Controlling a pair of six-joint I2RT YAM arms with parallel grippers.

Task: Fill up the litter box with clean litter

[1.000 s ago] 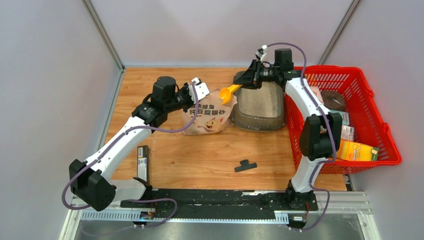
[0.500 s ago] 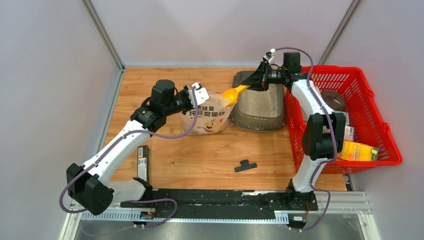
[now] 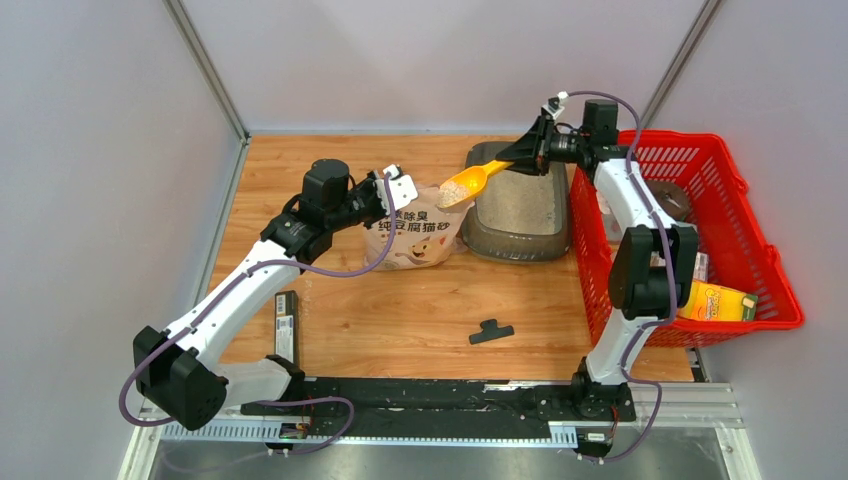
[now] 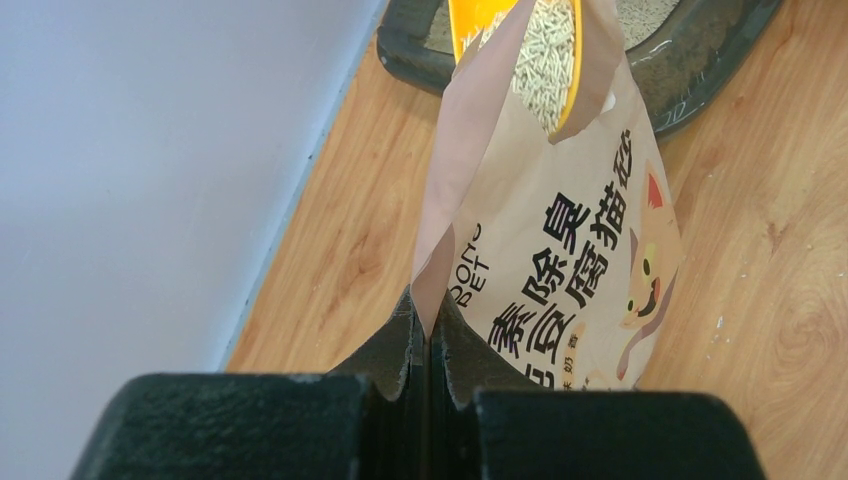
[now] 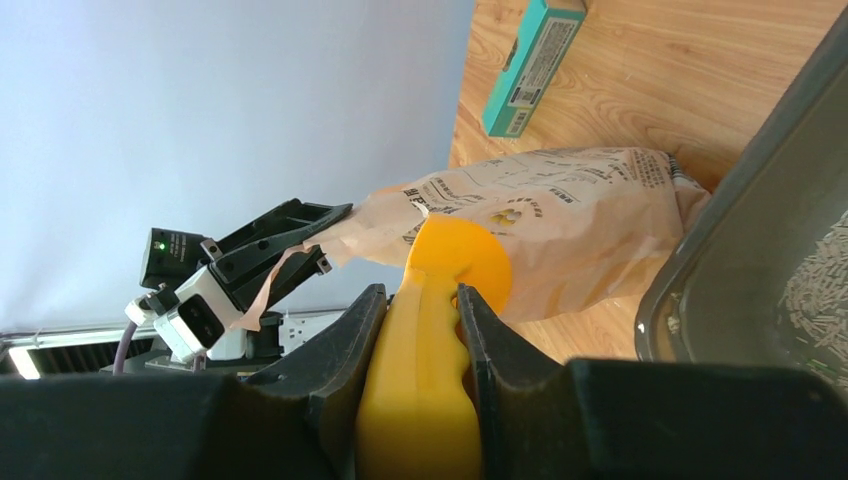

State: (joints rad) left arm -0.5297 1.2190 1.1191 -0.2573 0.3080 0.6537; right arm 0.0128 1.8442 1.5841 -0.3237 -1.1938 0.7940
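Risk: the scoop is heaped with litter and hangs between the bag mouth and the litter box rim. Any wrist roll or jerk likely spills pellets on the table. If the bag slips, its mouth folds shut.

Left gripper is pinched on the bag's top edge. Right gripper is clamped on the scoop handle, reaching toward 9 o'clock. The box sits at the table's 1 o'clock, thinly filled.
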